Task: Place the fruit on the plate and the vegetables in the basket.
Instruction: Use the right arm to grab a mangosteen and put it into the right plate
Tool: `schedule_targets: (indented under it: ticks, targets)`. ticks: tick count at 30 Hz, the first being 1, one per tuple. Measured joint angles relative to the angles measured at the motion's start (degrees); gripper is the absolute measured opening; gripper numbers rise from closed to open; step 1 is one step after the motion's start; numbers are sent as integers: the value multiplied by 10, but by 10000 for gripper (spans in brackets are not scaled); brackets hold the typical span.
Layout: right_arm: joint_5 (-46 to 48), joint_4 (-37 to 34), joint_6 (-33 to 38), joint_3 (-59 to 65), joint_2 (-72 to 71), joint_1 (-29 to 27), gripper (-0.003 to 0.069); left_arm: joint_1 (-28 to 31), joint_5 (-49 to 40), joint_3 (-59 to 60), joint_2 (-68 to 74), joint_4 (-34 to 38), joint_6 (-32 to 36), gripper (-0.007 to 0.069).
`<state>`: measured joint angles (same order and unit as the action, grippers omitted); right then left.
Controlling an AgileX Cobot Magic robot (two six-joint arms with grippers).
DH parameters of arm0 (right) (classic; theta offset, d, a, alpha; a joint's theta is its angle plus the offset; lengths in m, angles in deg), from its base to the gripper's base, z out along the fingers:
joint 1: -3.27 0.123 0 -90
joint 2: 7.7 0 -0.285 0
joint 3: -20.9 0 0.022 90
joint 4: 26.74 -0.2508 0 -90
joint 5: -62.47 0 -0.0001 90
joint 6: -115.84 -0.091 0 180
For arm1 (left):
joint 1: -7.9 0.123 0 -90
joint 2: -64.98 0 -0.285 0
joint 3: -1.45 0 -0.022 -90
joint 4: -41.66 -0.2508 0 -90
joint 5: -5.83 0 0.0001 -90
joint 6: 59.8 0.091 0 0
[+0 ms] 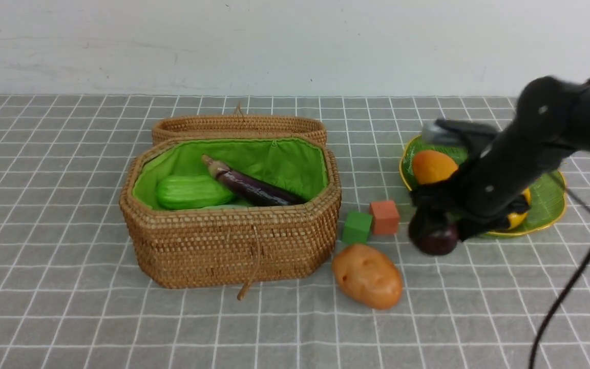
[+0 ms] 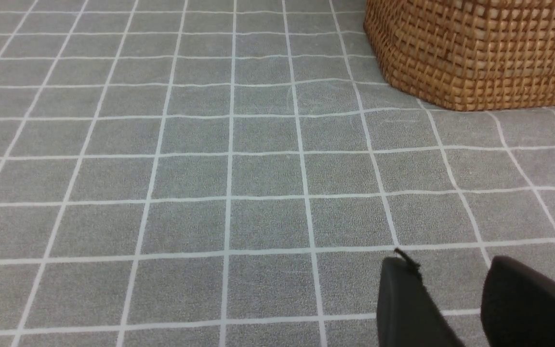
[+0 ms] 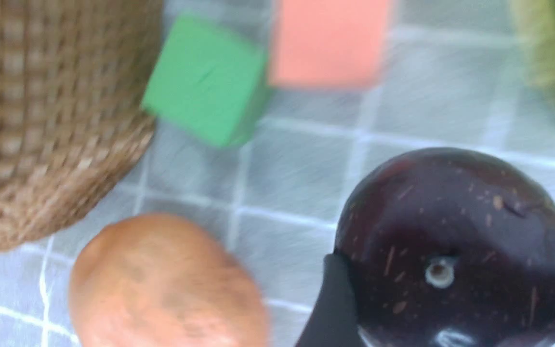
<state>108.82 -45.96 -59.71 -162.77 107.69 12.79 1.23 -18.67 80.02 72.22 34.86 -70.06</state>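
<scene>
- Basket (image 1: 233, 241) sits centre-left, open cloth at its nine o'clock; plate (image 1: 551, 202) lies at three o'clock.
- Potato (image 1: 368, 275) and two cubes (image 1: 372, 221) crowd the gap between.
- Right gripper (image 3: 455, 299) clamps the maroon fruit (image 1: 434, 237) off the plate's eight o'clock edge.
- Left gripper (image 2: 455, 303) hangs parted, empty.

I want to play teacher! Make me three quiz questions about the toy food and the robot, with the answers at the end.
1. True or false: the potato is inside the basket.
2. Which food sits between the jaws of the right gripper? A) banana B) dark maroon round fruit C) cucumber
3. Fill in: the mango lies on the green ______.

Key: 1. False, it lies on the cloth in front of the basket's right end. 2. B. 3. plate.
</scene>
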Motion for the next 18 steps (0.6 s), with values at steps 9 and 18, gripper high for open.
schedule_targets:
  ticks: [9,18]
  targets:
    - [-53,-32,38,-57,26,-114,541,0,0,0,0,0,0,238]
    - [-82,-35,41,-92,90,-123,541,0,0,0,0,0,0,238]
